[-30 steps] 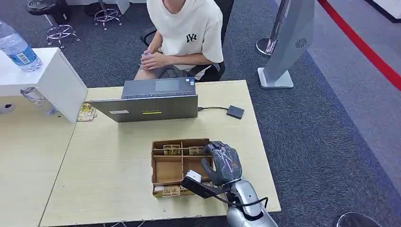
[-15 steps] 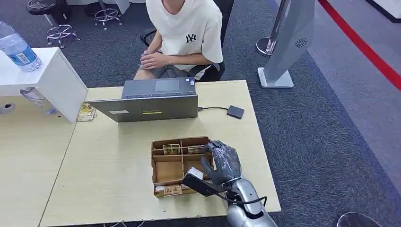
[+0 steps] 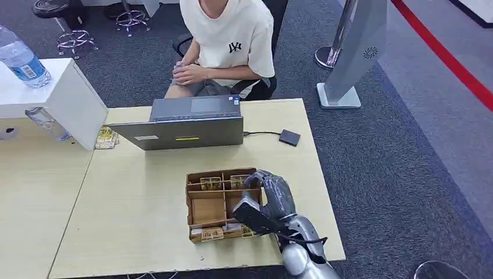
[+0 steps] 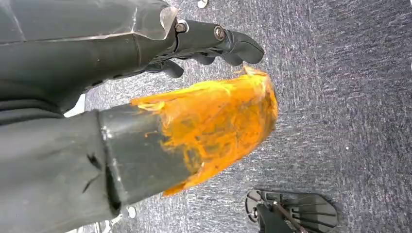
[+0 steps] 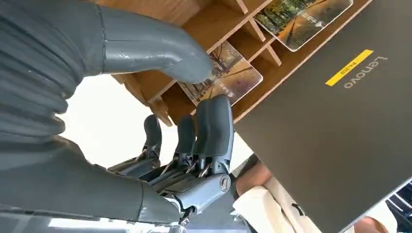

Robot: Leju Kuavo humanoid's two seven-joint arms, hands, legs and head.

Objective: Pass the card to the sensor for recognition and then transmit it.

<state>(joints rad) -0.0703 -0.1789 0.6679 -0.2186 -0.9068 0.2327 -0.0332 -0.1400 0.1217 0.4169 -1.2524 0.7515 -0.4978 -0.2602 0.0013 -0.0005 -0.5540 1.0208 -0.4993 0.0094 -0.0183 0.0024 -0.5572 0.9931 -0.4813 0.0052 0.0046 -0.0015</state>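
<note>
A brown cardboard box [image 3: 189, 203] with compartments sits on the table's near part, with picture cards [image 3: 210, 183] standing in its far cells. My right hand [image 3: 274, 199] reaches into the far right cell. In the right wrist view its thumb [image 5: 145, 46] lies over one picture card [image 5: 233, 75] and its fingers [image 5: 216, 126] sit just under that card's edge, with a small gap between them. The black sensor [image 3: 289, 138] lies at the table's far right, cabled to the laptop [image 3: 186, 131]. My left hand [image 4: 145, 97] hangs over carpet, holding nothing.
A person sits behind the laptop, hands [image 3: 187, 72] clasped. A white box [image 3: 64, 96] with a water bottle [image 3: 20, 58] stands at the far left. More cards [image 3: 106, 138] lie beside it. A grey stand [image 3: 349, 64] is on the carpet to the right.
My right hand has turned a little over the box, staying at the far right cell. Its wrist camera has swung up over the box's near cells.
</note>
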